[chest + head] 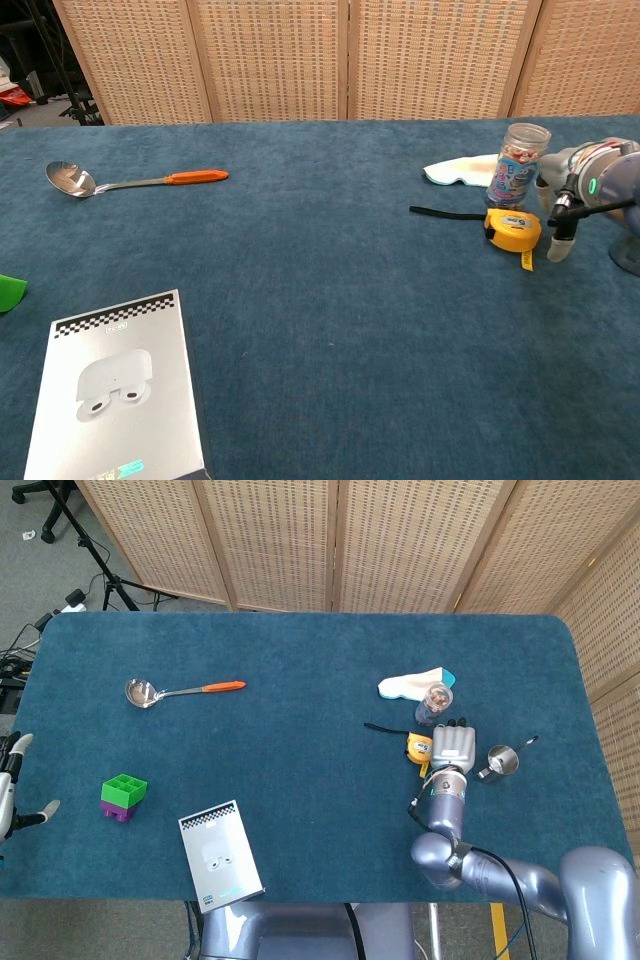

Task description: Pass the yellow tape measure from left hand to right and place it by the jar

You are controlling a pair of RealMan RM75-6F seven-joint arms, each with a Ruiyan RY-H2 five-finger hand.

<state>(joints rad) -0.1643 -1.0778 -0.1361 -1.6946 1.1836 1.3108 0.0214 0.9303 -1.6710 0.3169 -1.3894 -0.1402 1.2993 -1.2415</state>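
Note:
The yellow tape measure (420,748) (513,229) lies on the blue table (310,740), just in front of the glass jar (435,702) (520,165). Its black strap (445,213) trails off to the left. My right hand (457,745) (568,200) hovers just to the right of the tape measure, apart from it and holding nothing, one fingertip (559,247) pointing down at the cloth. Only part of my left hand (12,780) shows, at the far left edge of the head view, fingers spread and empty.
A white cloth (412,683) (458,170) lies behind the jar. A small metal cup (499,761) stands right of my right hand. A ladle (180,691) (130,181), a green-purple block (124,796) and a white box (220,852) (115,390) occupy the left half.

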